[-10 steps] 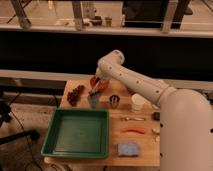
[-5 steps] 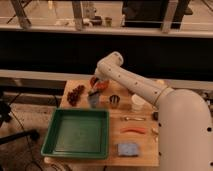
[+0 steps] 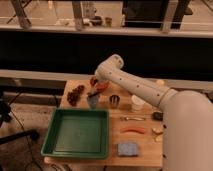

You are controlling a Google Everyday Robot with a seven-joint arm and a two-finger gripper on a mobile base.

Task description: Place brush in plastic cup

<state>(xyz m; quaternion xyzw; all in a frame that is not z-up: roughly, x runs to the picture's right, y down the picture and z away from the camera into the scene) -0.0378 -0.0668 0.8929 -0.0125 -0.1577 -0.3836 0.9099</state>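
My gripper (image 3: 95,86) is at the back left of the wooden table, just above the small blue-grey plastic cup (image 3: 93,102). It is shut on the brush (image 3: 101,87). The brush's dark end points down towards the cup's mouth. I cannot tell whether the tip is inside the cup. The cup stands upright behind the green tray.
A green tray (image 3: 55,141) fills the front left. Dark red grapes (image 3: 76,94) lie left of the cup. A metal cup (image 3: 114,100) and a white cup (image 3: 137,103) stand to its right. A silver utensil (image 3: 132,119), an orange curved stick (image 3: 134,130) and a blue sponge (image 3: 128,148) lie front right.
My gripper has come down a little with the brush, closer to the plastic cup. Nothing else on the table has moved.
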